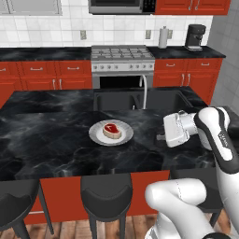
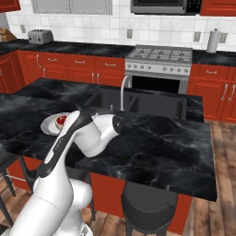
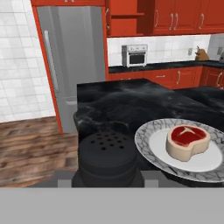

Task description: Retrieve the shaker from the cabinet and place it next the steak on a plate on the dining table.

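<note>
Shaker (image 3: 107, 157) sits held at the base of the hand view, fingers apparently clamped on it though the tips are hidden behind it, hovering over the tabletop (image 1: 56, 140) just beside the plate (image 3: 151, 142) with the steak (image 3: 188, 142). Letting go too high or tilted could tip it over; drifting sideways could knock the plate rim. Sink (image 1: 140, 100) and faucet (image 1: 145, 91) lie beyond, stools (image 1: 106, 193) below; nothing blocks the bare spot beside the plate.
</note>
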